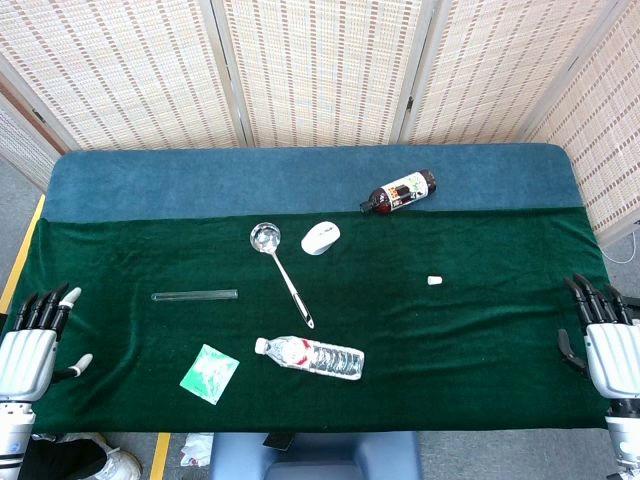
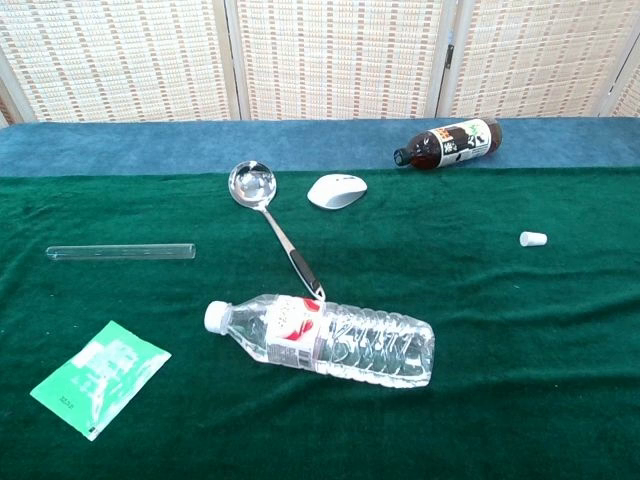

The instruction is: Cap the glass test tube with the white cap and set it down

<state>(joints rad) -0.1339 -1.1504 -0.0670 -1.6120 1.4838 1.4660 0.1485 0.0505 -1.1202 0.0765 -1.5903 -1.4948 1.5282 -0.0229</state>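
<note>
The glass test tube (image 1: 194,295) (image 2: 120,252) lies flat on the green cloth at the left, uncapped. The small white cap (image 1: 434,280) (image 2: 533,238) lies far off on the right side of the cloth. My left hand (image 1: 30,345) hovers at the table's near left corner, fingers extended and apart, holding nothing. At the near right edge, my right hand (image 1: 605,340) is likewise spread and holds nothing. Both hands are well clear of tube and cap and show only in the head view.
A steel ladle (image 1: 280,270) and a white mouse (image 1: 320,237) lie mid-table. A clear water bottle (image 1: 310,357) and a green packet (image 1: 209,373) lie near the front edge. A dark bottle (image 1: 398,192) lies on the blue cloth at the back.
</note>
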